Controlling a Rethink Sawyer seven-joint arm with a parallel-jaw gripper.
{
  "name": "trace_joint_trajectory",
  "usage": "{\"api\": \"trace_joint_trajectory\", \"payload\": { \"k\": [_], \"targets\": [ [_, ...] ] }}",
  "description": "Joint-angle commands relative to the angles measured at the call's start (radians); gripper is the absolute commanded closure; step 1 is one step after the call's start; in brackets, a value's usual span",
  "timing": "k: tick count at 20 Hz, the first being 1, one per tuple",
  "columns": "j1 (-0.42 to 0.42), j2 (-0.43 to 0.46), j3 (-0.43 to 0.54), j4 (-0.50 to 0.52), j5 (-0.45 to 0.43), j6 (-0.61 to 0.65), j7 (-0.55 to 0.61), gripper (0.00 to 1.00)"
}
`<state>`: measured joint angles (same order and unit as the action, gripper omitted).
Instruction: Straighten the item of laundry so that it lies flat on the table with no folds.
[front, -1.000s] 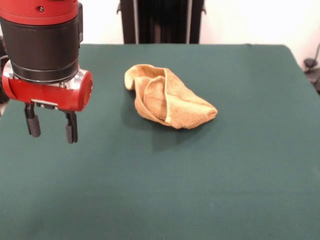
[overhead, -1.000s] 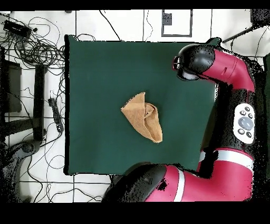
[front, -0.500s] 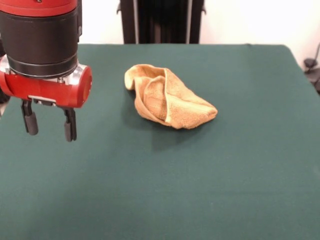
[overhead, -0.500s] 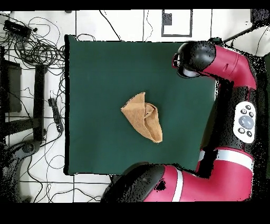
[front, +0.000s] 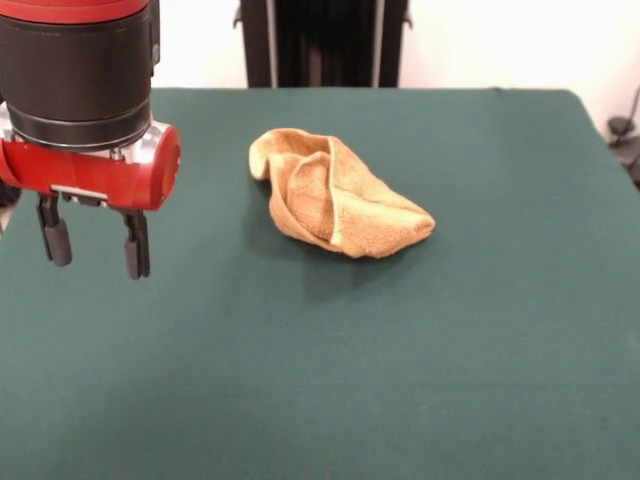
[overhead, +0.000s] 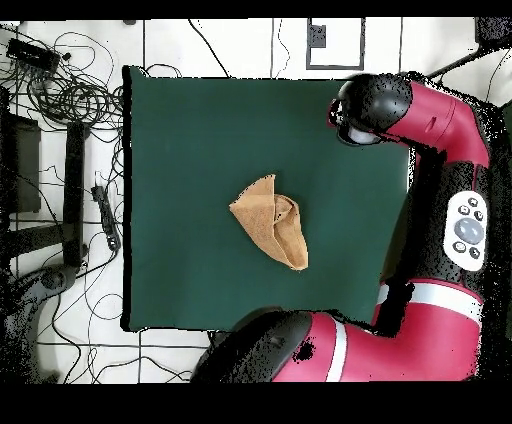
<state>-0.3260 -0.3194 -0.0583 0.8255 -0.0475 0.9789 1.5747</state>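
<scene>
The item of laundry (front: 335, 195) is a golden-orange towel, crumpled and folded over itself near the middle of the green table (front: 400, 350). From above the towel (overhead: 271, 222) reads as a folded wedge at the centre of the table (overhead: 190, 150). My gripper (front: 92, 247) hangs open and empty above the table at the left of the front view, well apart from the towel. In the overhead view the arm's wrist (overhead: 365, 110) covers the gripper, near the table's right edge.
Cables (overhead: 60, 90) and dark stands (overhead: 75, 190) lie on the floor left of the table in the overhead view. The red arm (overhead: 450, 220) runs along the table's right side there. A black stand (front: 322, 42) rises behind the table's far edge.
The gripper has drifted slightly left and up in the front view, away from the towel. The towel has not moved.
</scene>
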Motion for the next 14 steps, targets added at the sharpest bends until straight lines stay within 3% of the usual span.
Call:
{"api": "trace_joint_trajectory", "payload": {
  "k": [1, 14],
  "targets": [
    [0.069, -0.012, 0.097, 0.035, -0.011, 0.131, -0.042, 0.00],
    [0.145, -0.013, 0.064, 0.056, 0.009, 0.119, 0.094, 0.00]
  ]
}}
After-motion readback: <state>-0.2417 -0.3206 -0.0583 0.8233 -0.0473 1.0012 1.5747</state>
